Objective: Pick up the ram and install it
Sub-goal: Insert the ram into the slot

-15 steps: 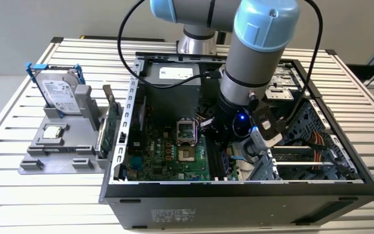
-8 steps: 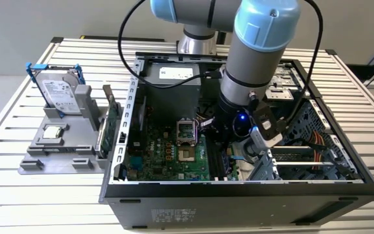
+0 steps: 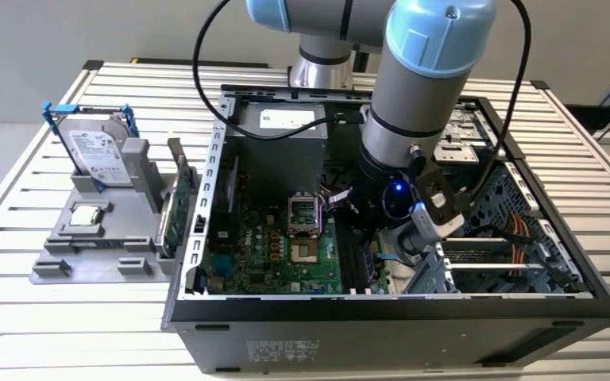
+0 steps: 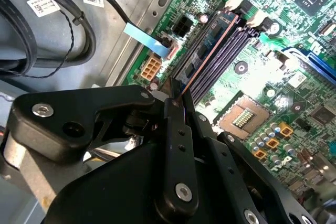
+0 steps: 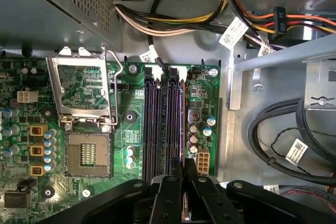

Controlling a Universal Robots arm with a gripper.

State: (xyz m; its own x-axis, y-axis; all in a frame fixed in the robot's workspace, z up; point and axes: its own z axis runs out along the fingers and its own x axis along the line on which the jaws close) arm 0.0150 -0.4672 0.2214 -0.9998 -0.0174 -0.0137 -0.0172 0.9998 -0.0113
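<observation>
In the exterior view my gripper [image 3: 362, 238] is down inside the open computer case [image 3: 390, 305], over the black memory slots at the motherboard's [image 3: 268, 250] right side. In both wrist views the gripper [image 4: 176, 99] [image 5: 184, 170] is shut on the ram [image 4: 210, 45], a thin board seen edge-on. The ram [image 5: 182, 129] lies along the outermost of the dark slots [image 5: 160, 124], nearest the case wall. Whether it is fully seated I cannot tell.
A grey fixture [image 3: 93, 254] at the exterior view's left holds a hard drive in a blue frame [image 3: 98, 155], a square silver chip [image 3: 88, 214] and another green stick on edge [image 3: 178, 210]. An open processor socket [image 5: 86, 153] and black cables [image 5: 273, 135] flank the slots.
</observation>
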